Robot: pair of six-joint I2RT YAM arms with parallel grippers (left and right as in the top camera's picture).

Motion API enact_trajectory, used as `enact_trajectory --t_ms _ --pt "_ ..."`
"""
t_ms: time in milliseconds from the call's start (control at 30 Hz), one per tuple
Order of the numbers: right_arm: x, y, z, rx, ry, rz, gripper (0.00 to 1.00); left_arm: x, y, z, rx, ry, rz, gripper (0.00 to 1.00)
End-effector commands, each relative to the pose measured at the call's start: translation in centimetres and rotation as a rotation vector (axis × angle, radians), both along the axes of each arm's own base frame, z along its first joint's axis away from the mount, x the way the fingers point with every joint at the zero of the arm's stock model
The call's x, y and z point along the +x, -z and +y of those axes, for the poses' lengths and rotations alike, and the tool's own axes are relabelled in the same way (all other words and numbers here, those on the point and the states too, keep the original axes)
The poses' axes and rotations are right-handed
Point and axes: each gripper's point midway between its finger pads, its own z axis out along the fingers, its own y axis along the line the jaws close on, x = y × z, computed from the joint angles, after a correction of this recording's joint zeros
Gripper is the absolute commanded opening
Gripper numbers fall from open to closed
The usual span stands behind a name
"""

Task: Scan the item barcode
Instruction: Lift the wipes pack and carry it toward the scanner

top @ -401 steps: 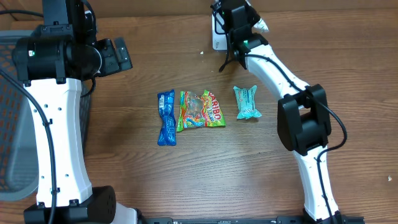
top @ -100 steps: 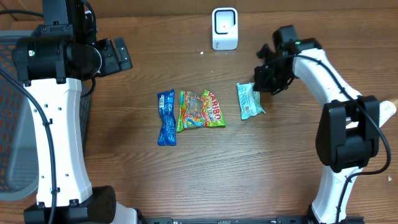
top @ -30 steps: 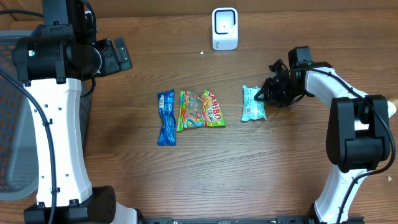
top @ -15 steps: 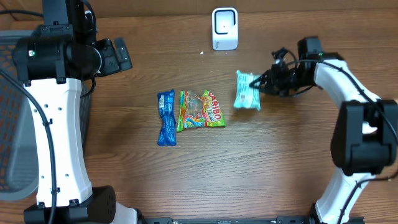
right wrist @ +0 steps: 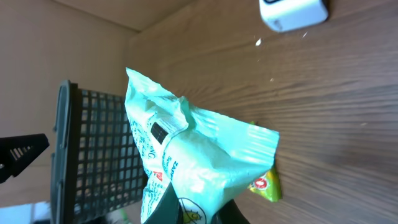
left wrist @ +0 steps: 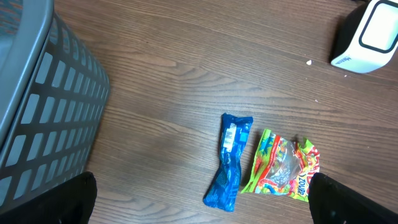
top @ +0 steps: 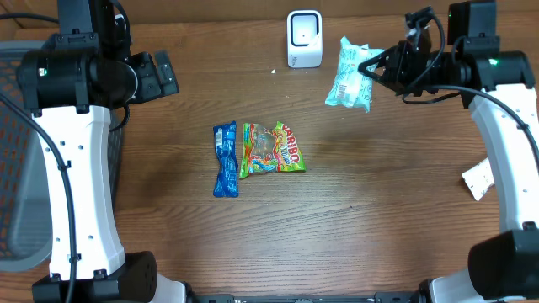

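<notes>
1. Basket [top: 13, 210]: grey mesh, at the far left edge, beside the left arm.
2. Left claw [top: 160, 74]: raised over the upper-left part of the surface [top: 337, 227]. Its jaws are spread fully wide and hold nothing.
3. Blue packet [top: 225, 158]: long and narrow, lying flat near the centre of the surface, lengthwise top to bottom.
4. Gummy bag [top: 271, 149]: green, orange and red, lying flat just beside the right edge of the blue packet.
5. Scanner [top: 304, 38]: small white unit with a dark-framed window, standing at the far edge of the surface.
6. Mint-green packet [top: 349, 76]: the item to be scanned. It is held off the surface, just right of the scanner in the overhead view. The right wrist view shows a crinkled wrapper with a small dark printed patch on its face.
7. Right claw [top: 375, 71]: clamped tight on the right-hand edge of the mint-green packet.
8. White slip [top: 477, 178]: at the far right, attached to the right arm.
</notes>
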Motion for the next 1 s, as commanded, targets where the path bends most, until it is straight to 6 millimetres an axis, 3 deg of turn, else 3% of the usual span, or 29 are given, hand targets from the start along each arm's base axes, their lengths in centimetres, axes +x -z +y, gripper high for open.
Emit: enact_trajectory --t_ms 0,167,367,533,667,767,967 --pt "-0.2 -3.2 -0.7 -0.048 0.051 -0.097 0.04 0.1 -0.8 0.0 0.013 0.008 -0.023 1.0" --pt "0.2 -3.1 -0.1 -0.089 0.056 -0.128 0.04 0.1 -0.7 0.0 0.013 0.008 -0.023 1.0" --pt "1.4 -3.8 2.1 -0.159 0.061 -0.232 0.04 0.1 -0.8 0.0 0.013 0.008 -0.023 1.0" --pt "3.5 -3.7 2.5 -0.367 0.206 -0.341 0.04 0.1 -0.7 0.0 0.013 0.008 -0.022 1.0" --pt "4.0 -4.3 3.8 -0.496 0.247 -0.44 0.03 0.1 -0.7 0.0 0.013 0.008 -0.023 1.0" --pt "4.3 -5.9 4.1 -0.532 0.302 -0.491 0.03 0.1 -0.7 0.0 0.013 0.008 -0.023 1.0" --pt "6.1 -11.9 3.6 -0.574 0.358 -0.62 0.03 0.1 -0.8 0.0 0.013 0.008 -0.023 1.0"
